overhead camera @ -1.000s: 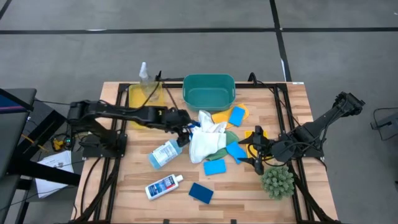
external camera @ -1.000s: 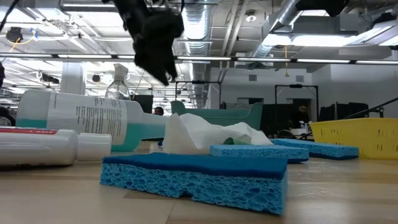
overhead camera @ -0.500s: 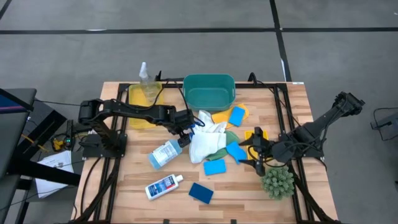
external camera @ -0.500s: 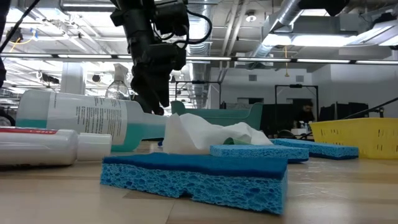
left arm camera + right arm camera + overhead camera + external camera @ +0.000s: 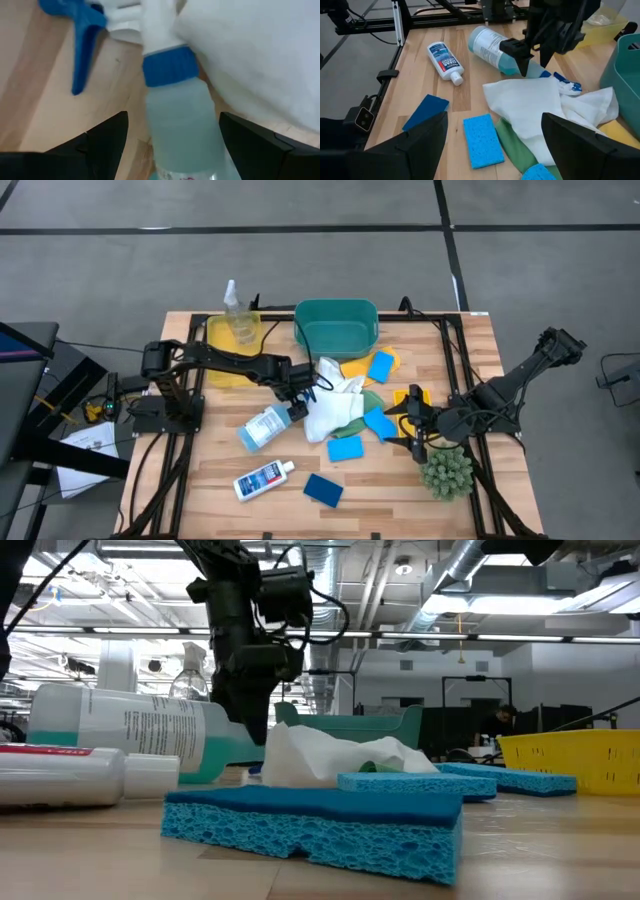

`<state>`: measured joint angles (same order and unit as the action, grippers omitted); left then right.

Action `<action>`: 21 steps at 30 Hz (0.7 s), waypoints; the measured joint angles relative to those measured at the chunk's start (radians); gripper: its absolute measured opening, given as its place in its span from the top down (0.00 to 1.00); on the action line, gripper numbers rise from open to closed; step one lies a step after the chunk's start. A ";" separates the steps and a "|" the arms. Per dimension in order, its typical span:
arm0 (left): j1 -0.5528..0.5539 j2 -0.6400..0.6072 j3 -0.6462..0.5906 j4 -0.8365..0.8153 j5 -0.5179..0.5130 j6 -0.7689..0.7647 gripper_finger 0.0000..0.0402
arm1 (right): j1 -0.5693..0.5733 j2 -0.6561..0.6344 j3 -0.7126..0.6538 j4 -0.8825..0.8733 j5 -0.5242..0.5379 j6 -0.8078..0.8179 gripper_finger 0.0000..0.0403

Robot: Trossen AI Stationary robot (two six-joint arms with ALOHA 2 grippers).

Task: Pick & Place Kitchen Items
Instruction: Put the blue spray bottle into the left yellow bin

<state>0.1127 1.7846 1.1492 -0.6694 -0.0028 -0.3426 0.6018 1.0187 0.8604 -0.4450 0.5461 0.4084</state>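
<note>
The blue-trigger clear spray bottle [image 5: 265, 426] lies on its side left of table centre, its nozzle end beside the crumpled white cloth [image 5: 330, 405]. My left gripper [image 5: 297, 395] points steeply down over the bottle's shoulder. It is open, one finger on each side of the bottle [image 5: 180, 125] just below the blue collar [image 5: 167, 67], and I see no touch. My right gripper [image 5: 408, 430] hangs open above the table's right part, near the spiky green plant [image 5: 446, 472], with nothing between its fingers.
A small labelled white bottle [image 5: 262, 479] and a dark-blue sponge [image 5: 323, 490] lie near the front edge. Light-blue sponges [image 5: 345, 448], a yellow cloth [image 5: 358, 368] and a green cloth [image 5: 372, 402] lie around the white cloth. The teal basin [image 5: 336, 325] and a yellow tray [image 5: 222, 350] holding a small clear bottle [image 5: 235, 310] stand at the back.
My left gripper has come down toward the spray bottle's neck and tipped more steeply downward, and it has stayed open. The bottle and the cloths have not moved.
</note>
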 joint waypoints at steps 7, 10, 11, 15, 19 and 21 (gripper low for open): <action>0.004 0.034 -0.001 0.013 0.027 -0.002 0.28 | 0.000 0.000 0.000 -0.008 0.000 0.001 0.23; 0.006 0.018 -0.001 0.009 -0.007 -0.037 0.36 | 0.000 0.000 0.000 -0.012 0.000 0.002 0.23; 0.006 0.008 -0.001 0.007 -0.019 -0.046 0.40 | 0.000 0.000 0.000 -0.012 0.000 0.003 0.23; 0.006 -0.009 -0.001 -0.017 -0.033 -0.071 0.57 | 0.000 0.000 0.000 -0.015 0.000 0.003 0.23; 0.006 -0.027 -0.001 -0.023 -0.044 -0.086 0.57 | 0.000 0.000 0.000 -0.015 0.000 0.003 0.23; 0.006 -0.034 -0.001 -0.026 -0.056 -0.093 0.57 | 0.000 0.000 0.000 -0.015 0.000 0.003 0.23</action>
<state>0.1184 1.7502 1.1484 -0.6953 -0.0588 -0.4356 0.6018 1.0187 0.8604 -0.4599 0.5461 0.4110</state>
